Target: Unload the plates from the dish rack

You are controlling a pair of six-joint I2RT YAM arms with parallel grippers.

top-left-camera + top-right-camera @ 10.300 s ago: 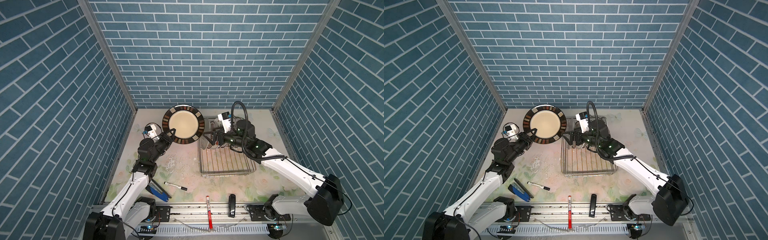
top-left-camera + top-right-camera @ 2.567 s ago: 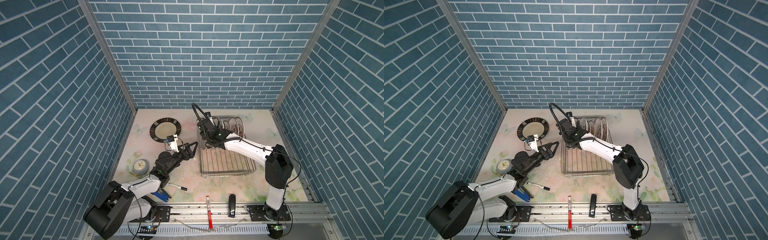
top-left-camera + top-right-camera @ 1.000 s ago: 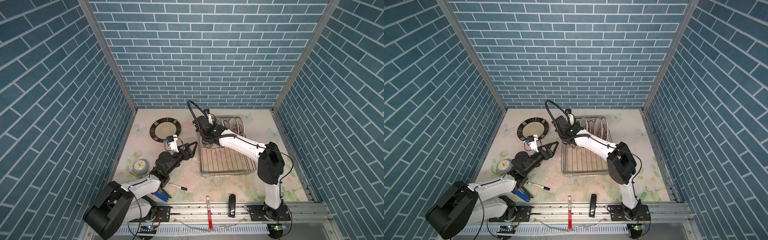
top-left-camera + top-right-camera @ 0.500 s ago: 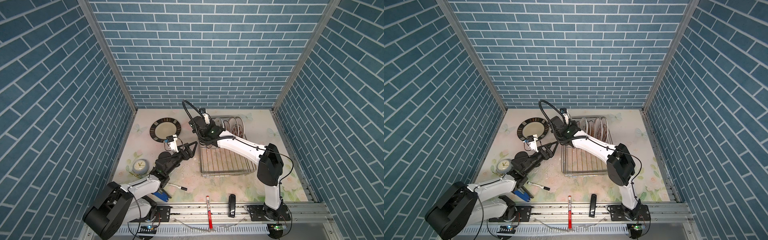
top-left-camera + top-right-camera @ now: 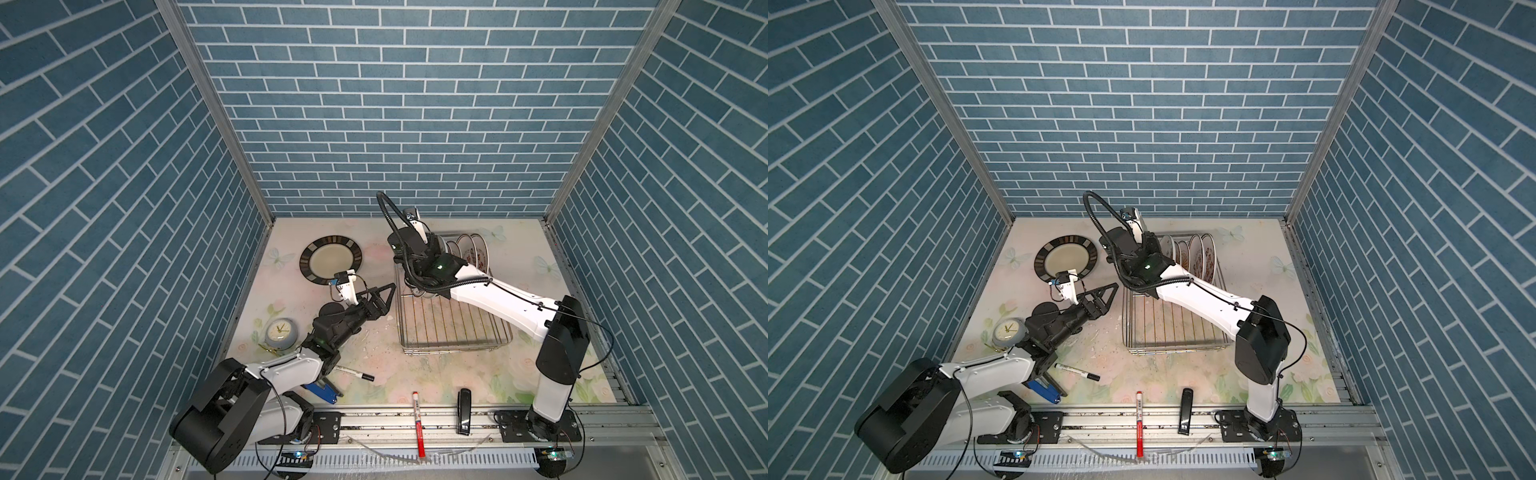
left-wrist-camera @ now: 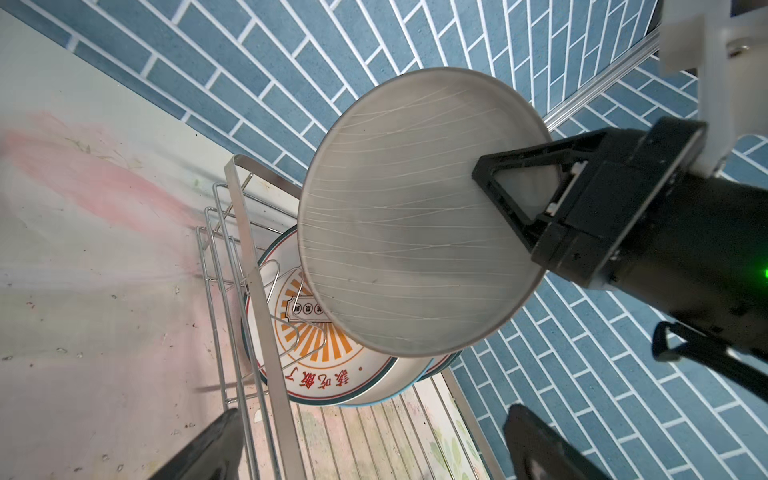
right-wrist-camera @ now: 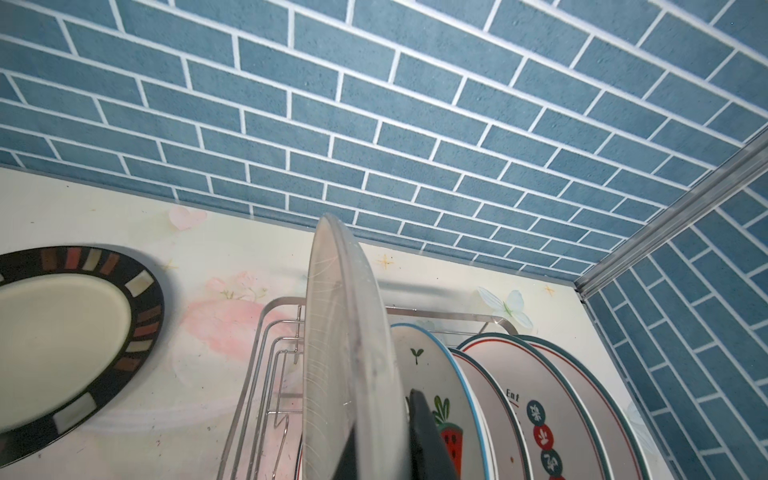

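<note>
The right gripper [image 6: 494, 178] grasps a grey line-patterned plate [image 6: 399, 232] by its rim, on edge above the left end of the dish rack [image 5: 455, 345], near the centre in both top views. Printed plates [image 7: 540, 407] stand in the rack. The left gripper [image 5: 384, 299] gapes empty just left; a dark-rimmed plate [image 5: 331, 259] lies flat beyond.

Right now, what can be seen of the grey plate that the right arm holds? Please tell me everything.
The grey plate is round and matt, perhaps ceramic, with thin pale curved lines across its face and a low raised rim. The right gripper holds it by the rim, jaws shut, one on each face. It stands on edge, mostly above the dish rack, just beside the sunburst plate; whether they touch cannot be told.
</note>
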